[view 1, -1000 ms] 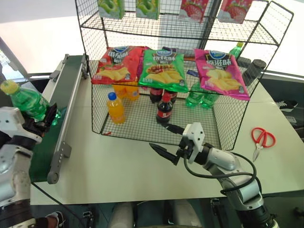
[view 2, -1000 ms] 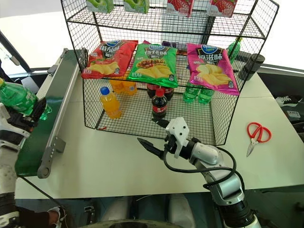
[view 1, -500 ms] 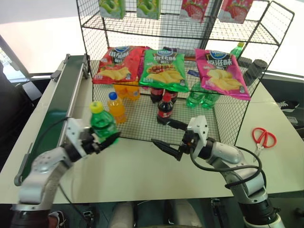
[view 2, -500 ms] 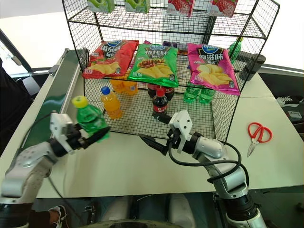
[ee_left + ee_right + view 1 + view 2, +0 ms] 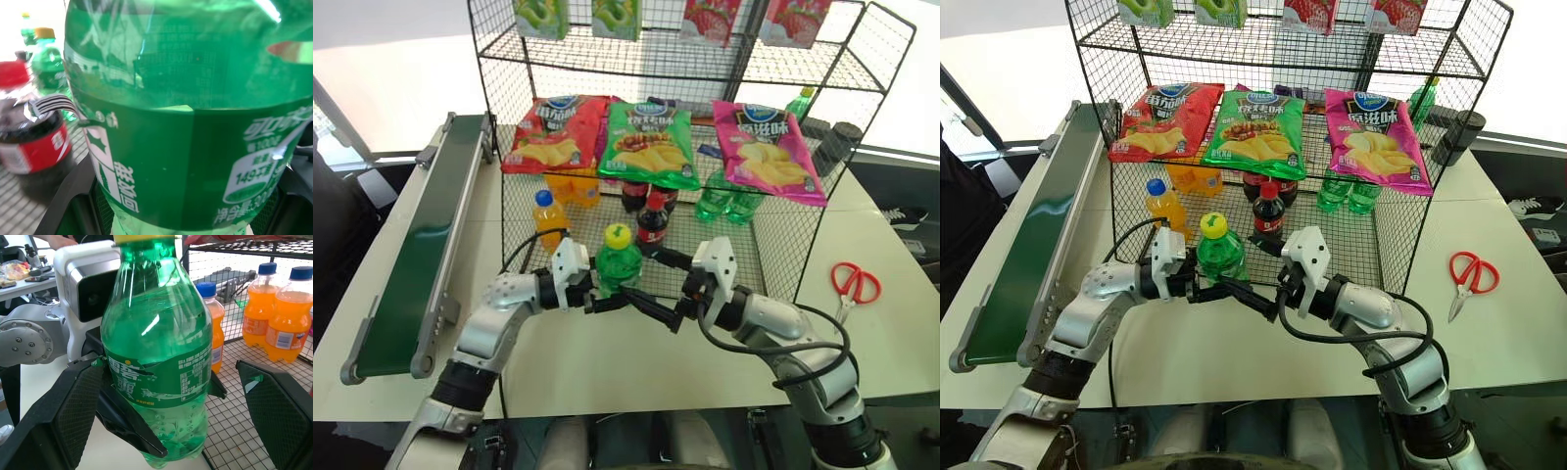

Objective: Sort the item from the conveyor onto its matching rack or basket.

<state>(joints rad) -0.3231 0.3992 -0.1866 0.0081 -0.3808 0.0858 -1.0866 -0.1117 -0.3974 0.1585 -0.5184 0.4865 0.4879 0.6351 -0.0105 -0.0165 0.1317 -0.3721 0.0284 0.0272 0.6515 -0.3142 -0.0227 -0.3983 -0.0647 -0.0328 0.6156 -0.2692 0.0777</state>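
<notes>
1. Head views – the green bottle [image 5: 618, 261] with its yellow cap stands upright in mid-air just in front of the black wire rack [image 5: 773, 211], held low on its body by the left pincer [image 5: 598, 297], whose fingers are pinched tight on it. It is off the green conveyor [image 5: 416, 245], which lies well to the left along the table [image 5: 558, 362] edge.
2. Head views – the right pincer [image 5: 658, 286] faces the bottle from the other side, fingers spread wide, tips just beside the bottle's lower half. Looks like a hand-over between arms.
3. Head views – inside the rack: an orange bottle [image 5: 547, 217] and a cola bottle [image 5: 652, 220] at the front, more green bottles [image 5: 724, 201] behind on the right under the chip bags. Red scissors [image 5: 855, 287] lie well apart on the right.
4. Left wrist view – label and clear green wall of the bottle sit right against the camera, between the two dark fingers; cola bottle [image 5: 34, 142] beyond on the mesh floor.
5. Right wrist view – the bottle [image 5: 159, 352] stands between the spread fingers [image 5: 73, 416], not touching either pad as far as I can tell; the left pincer's fingers cross its lower part.
6. Risks, my judgement – the two pincers crowd the same low band of the bottle, so fingers may clash or clamp each other. If the left lets go before the right has a firm pinch, the smooth round bottle could slip or tip onto the table. A squeeze too high or off-centre could twist it.
</notes>
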